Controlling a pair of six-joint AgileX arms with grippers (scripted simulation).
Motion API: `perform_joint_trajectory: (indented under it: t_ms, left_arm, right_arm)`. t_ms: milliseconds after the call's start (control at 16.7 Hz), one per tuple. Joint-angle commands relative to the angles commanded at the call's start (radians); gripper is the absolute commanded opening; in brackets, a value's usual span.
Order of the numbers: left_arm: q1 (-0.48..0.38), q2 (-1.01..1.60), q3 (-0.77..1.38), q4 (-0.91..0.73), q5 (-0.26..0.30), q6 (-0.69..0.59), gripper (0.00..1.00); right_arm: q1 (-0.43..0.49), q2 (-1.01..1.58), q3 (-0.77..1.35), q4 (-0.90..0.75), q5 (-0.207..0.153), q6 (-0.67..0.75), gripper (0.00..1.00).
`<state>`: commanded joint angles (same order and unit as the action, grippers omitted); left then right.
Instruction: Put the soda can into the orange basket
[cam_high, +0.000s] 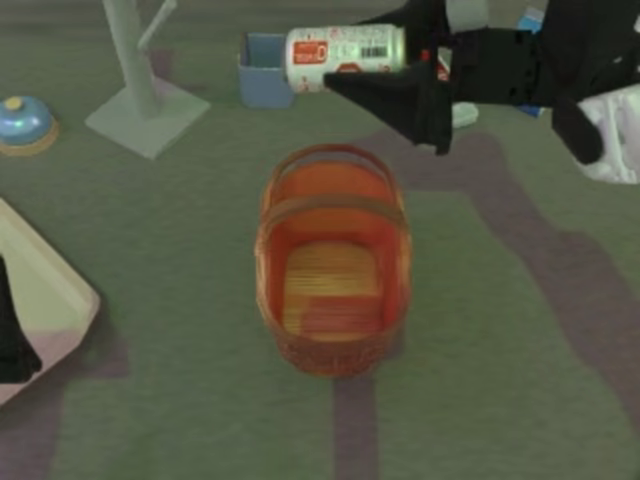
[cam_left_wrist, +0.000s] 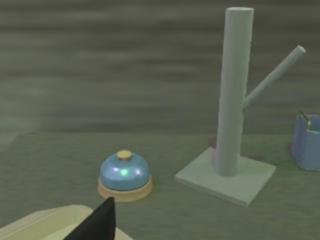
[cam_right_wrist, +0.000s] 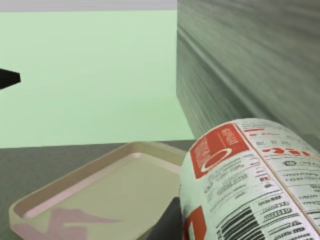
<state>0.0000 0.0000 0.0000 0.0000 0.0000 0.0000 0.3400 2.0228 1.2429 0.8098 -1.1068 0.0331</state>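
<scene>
The soda can (cam_high: 340, 55) is white with a red logo and a barcode. It lies level in the air at the back of the table, over the small blue cup, and fills the near corner of the right wrist view (cam_right_wrist: 250, 185). My right gripper (cam_high: 392, 68) is shut on the can, and one dark finger (cam_right_wrist: 172, 225) presses against its side. The orange basket (cam_high: 335, 260) stands open and empty at mid-table, in front of the can. My left gripper (cam_high: 12, 335) is parked over the tray at the left edge. It is open, with one fingertip (cam_left_wrist: 100, 222) showing.
A blue square cup (cam_high: 262, 72) sits under the can's end. A pale rack on a square base (cam_high: 140, 95) and a blue bell (cam_high: 25, 122) stand at the back left. A cream tray (cam_high: 45, 295) lies at the left edge.
</scene>
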Motion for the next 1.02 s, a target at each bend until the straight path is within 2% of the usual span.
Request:
perform_joint_trajectory:
  t_ms: [240,660,960,1020]
  left_arm:
    - [0.000,0.000,0.000,0.000,0.000,0.000,1.00]
    - [0.000,0.000,0.000,0.000,0.000,0.000,1.00]
    - [0.000,0.000,0.000,0.000,0.000,0.000,1.00]
    - [0.000,0.000,0.000,0.000,0.000,0.000,1.00]
  right_arm:
    - [-0.001,0.041,-0.006,0.039,-0.003,0.000,0.00]
    - [0.004,0.239,-0.076,0.312,0.003,-0.004,0.00]
    - [0.005,0.252,-0.082,0.327,0.004,-0.004,0.00]
    - [0.005,0.252,-0.082,0.327,0.004,-0.004,0.08]
